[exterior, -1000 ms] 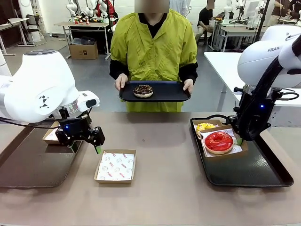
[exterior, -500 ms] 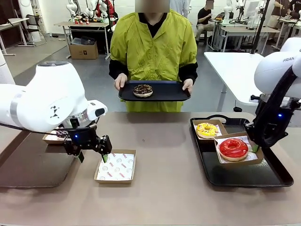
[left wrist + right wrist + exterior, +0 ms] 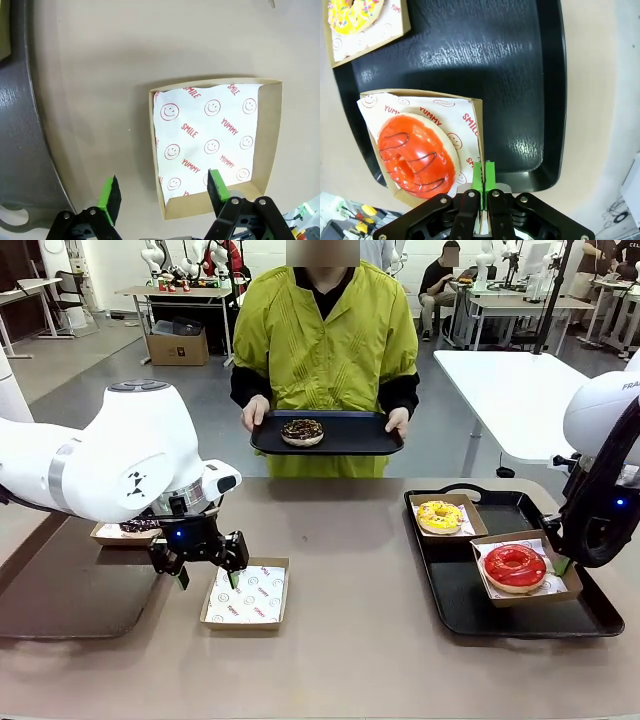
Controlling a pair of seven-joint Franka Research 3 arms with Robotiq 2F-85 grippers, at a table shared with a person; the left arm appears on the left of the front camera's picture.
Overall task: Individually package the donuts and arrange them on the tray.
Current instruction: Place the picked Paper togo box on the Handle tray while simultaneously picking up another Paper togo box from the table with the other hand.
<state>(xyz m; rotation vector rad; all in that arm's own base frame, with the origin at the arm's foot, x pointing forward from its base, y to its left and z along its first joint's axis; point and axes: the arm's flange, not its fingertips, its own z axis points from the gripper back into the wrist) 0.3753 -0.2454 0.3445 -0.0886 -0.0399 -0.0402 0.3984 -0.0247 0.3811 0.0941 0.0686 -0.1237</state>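
Note:
My right gripper [image 3: 560, 562] [image 3: 484, 176] is shut on the side wall of a paper-lined box [image 3: 475, 107] that holds the red donut [image 3: 515, 565] [image 3: 416, 156]. That box is held just above the black tray [image 3: 590, 625] [image 3: 520, 70]. At the tray's far left a second box holds the yellow donut [image 3: 440, 514] [image 3: 351, 12]. My left gripper [image 3: 206, 568] [image 3: 162, 196] hangs open, straddling the near left corner of an empty box [image 3: 246, 594] [image 3: 210, 145]. The person holds a second black tray [image 3: 375, 445] carrying the chocolate donut [image 3: 302, 431].
A dark flat tray [image 3: 60, 595] lies at the table's left. On its far edge sits a box with a dark donut [image 3: 125, 529], mostly hidden behind my left arm. A white table [image 3: 500, 390] stands at the far right.
My right gripper has carried the red donut's box rightward across the tray, away from the yellow donut's box. My left gripper has moved right to the empty box's corner.

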